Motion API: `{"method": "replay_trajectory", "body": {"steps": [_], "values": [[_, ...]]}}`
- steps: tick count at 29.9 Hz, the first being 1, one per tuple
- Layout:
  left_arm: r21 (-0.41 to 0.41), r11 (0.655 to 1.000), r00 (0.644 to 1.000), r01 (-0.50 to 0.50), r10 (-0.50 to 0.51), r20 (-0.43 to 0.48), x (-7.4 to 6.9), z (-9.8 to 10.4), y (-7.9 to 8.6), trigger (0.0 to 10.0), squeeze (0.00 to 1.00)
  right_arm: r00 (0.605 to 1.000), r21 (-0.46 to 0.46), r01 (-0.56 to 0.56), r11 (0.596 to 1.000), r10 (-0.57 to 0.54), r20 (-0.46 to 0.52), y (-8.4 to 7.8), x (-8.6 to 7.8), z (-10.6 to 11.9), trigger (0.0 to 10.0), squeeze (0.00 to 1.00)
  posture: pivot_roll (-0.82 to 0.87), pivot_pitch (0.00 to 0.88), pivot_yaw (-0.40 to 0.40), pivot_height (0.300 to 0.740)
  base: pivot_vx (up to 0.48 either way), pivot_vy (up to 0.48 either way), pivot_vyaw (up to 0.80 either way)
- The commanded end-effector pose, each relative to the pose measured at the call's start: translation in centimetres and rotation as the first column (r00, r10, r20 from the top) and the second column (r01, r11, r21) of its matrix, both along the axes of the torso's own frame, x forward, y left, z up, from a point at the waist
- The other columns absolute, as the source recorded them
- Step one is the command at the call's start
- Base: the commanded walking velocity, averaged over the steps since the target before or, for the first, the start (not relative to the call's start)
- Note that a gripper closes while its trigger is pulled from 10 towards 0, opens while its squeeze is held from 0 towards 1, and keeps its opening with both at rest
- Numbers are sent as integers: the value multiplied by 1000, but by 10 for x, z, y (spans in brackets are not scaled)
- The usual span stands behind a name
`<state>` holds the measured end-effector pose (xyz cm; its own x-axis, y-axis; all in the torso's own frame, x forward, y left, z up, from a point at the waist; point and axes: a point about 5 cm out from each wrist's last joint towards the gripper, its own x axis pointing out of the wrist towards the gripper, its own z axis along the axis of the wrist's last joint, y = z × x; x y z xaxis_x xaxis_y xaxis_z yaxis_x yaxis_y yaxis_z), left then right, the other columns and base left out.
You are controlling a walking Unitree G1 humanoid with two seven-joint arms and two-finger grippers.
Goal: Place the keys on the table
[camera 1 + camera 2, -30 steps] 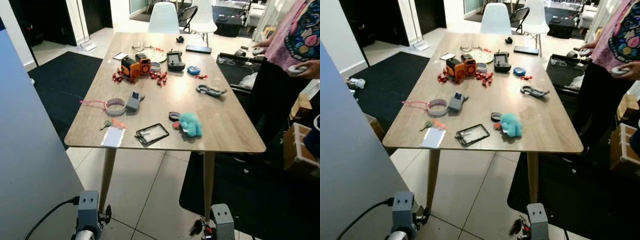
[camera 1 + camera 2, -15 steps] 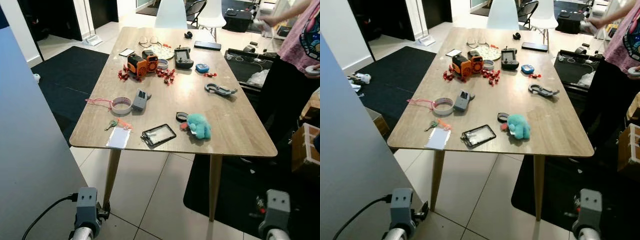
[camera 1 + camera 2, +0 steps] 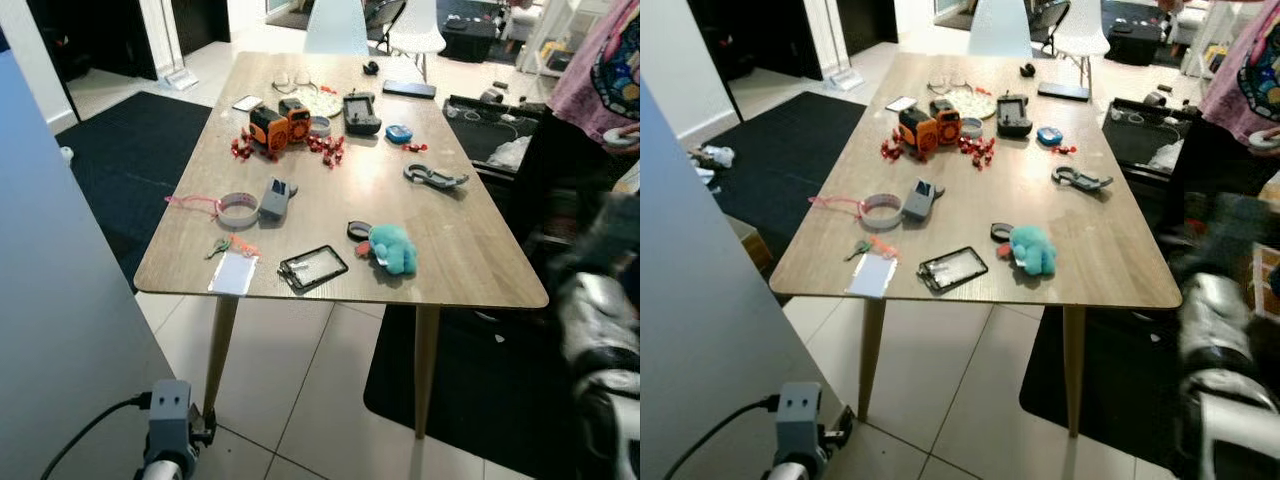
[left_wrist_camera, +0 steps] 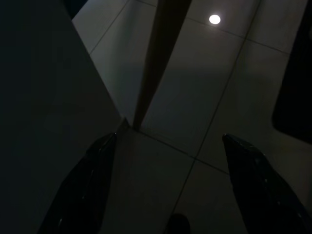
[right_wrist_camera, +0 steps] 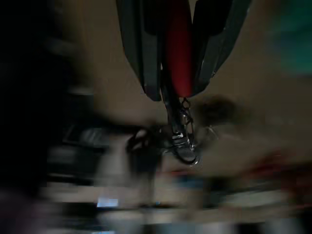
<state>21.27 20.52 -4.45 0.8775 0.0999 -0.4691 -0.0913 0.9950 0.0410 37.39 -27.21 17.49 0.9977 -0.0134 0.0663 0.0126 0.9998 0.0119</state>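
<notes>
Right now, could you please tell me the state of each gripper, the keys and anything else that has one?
right gripper: shut on the keys, arm raised and blurred at the table's right.
keys: dangling from the red tag between the fingers, not on the table.
left gripper: open, idle above the floor.
table: upright, cluttered.
teal plush toy: lying near the table's front edge.

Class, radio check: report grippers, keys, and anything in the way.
Right gripper shut on keys, arm raised. Left gripper open, idle near floor. Table cluttered; person alongside.

A wooden table (image 3: pixel 470 255) stands on pale floor tiles (image 3: pixel 300 380) between black rugs (image 3: pixel 120 160), white chairs (image 3: pixel 335 28) beyond.
</notes>
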Motion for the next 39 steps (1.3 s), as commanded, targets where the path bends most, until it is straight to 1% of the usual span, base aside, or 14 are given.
{"method": "replay_trajectory", "body": {"steps": [1, 4, 6, 9, 11, 16, 19, 21, 22, 23, 25, 26, 27, 39], "values": [[8, 1000, 1000, -1, 1, -30, -8, -5, 3, 10000, 0, 998, -14, -63, 998, 63, 4, 10, 4, 6, 10000, 0, 38, 72, -19, 740, 0, 0, 0], [9, 1000, 999, 2, -1, -32, -10, -6, 2, 10000, 0, 979, -41, -205, 978, 203, -30, 47, 12, 1, 10000, 0, 45, 72, -23, 740, 0, 0, 0], [9, 1000, 999, 2, -1, -32, -10, -6, 2, 10000, 0, 979, -41, -205, 978, 203, -30, 47, 12, 1, 10000, 0, 45, 72, -23, 740, 0, 0, 0], [10, 1000, 1000, 1, -1, -28, -10, -6, 2, 10000, 0, 959, -61, -280, 958, 277, -52, 66, 13, -4, 10000, 0, 53, 73, -27, 740, 0, 0, 0], [11, 1000, 1000, -1, 1, -26, -11, -6, 3, 10000, 0, 952, -62, -304, 951, 300, -60, 73, 12, -8, 10000, 0, 57, 76, -28, 740, 0, 0, 0], [12, 1000, 1000, -4, 4, -28, -13, -6, 5, 10000, 0, 944, -43, -326, 944, 323, -68, 78, 11, -12, 10000, 0, 55, 76, -24, 740, 0, 0, 0], [10, 1000, 1000, 2, -1, -32, -13, -7, 4, 10000, 0, 958, -44, -287, 957, 285, -44, 70, 11, -6, 10000, 0, 52, 76, -20, 740, 0, 0, 0], [9, 1000, 999, 5, -4, -33, -13, -7, 4, 10000, 0, 982, -45, -190, 981, 190, -12, 56, 11, -1, 10000, 0, 50, 76, -20, 740, 0, 0, 0], [9, 1000, 999, 5, -5, -34, -13, -7, 3, 10000, 0, 994, -40, -110, 993, 110, -6, 43, 10, 0, 10000, 0, 48, 77, -19, 740, 0, 0, 0], [9, 1000, 999, 5, -5, -34, -13, -7, 3, 10000, 0, 994, -40, -110, 993, 110, -6, 43, 10, 0, 10000, 0, 48, 77, -19, 740, 0, 0, 0], [8, 1000, 999, 7, -7, -37, -13, -7, 3, 10000, 0, 1000, -21, -13, 1000, 13, -13, 26, 8, -1, 10000, 0, 45, 77, -17, 740, 0, 0, 0], [8, 1000, 999, 7, -7, -37, -13, -7, 3, 10000, 0, 1000, -21, -13, 1000, 13, -13, 26, 8, -1, 10000, 0, 45, 77, -17, 740, 0, 0, 0], [6, 1000, 999, 9, -9, -40, -13, -8, 2, 10000, 0, 999, -19, 12, 1000, -12, -34, 19, 5, -4, 10000, 0, 42, 77, -15, 740, 0, 0, 0], [4, 1000, 999, 17, -17, -47, -12, -8, 0, 10000, 0, 996, -28, 24, 999, -27, -89, 20, 2, -17, 10000, 0, 38, 82, -12, 740, 0, 0, 0]]}}
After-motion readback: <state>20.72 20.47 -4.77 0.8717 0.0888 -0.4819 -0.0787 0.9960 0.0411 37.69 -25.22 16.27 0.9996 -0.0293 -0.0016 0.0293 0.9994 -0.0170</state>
